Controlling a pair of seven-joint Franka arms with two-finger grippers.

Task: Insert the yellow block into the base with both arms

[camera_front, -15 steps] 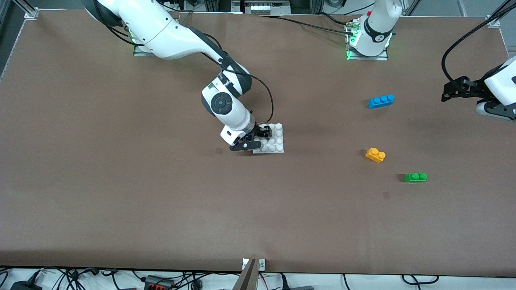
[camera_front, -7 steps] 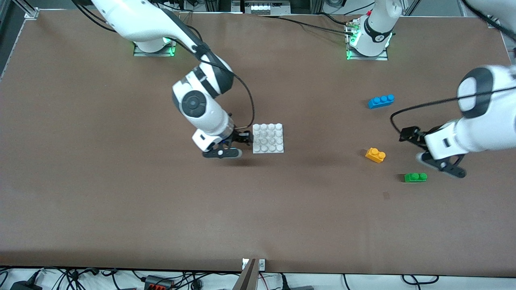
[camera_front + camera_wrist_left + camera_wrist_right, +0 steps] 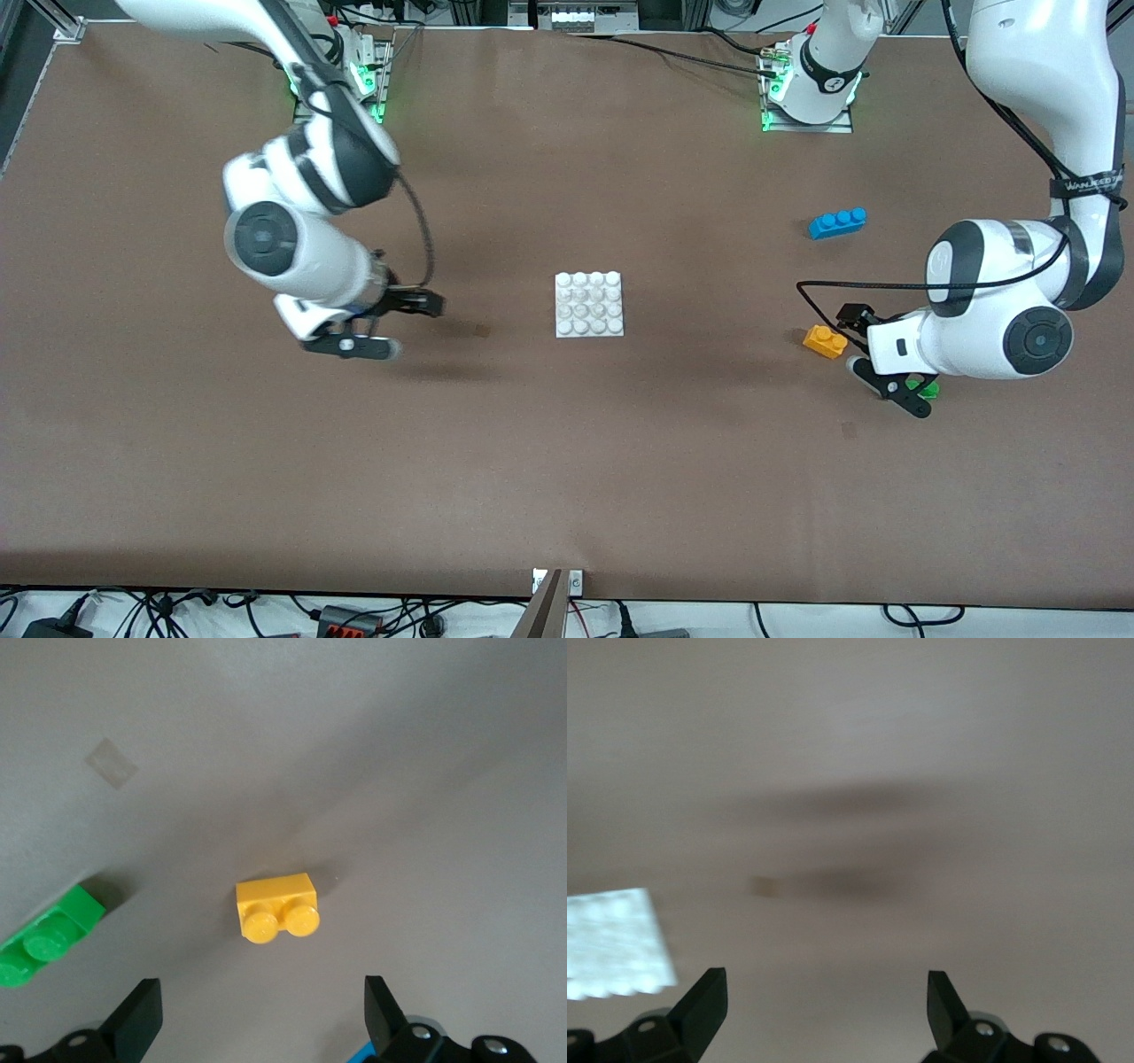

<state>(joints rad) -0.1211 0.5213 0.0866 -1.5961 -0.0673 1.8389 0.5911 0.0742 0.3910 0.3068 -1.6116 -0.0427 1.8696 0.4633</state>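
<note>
On the brown table lie one white base, one yellow block, one blue brick and one green brick, with two arms working above them. The yellow block sits toward the left arm's end of the table, well apart from the base, which lies mid-table with nothing on its studs. A second ago the right gripper was down on the base; now it hangs over bare table toward the right arm's end, its fingers spread and empty. The left gripper, earlier out near the table's edge, now hovers just beside the yellow block, jaws wide and empty. The left wrist view shows the block's two studs clearly between the fingertips, and most of the green brick, which the front view half hides under the arm.
</note>
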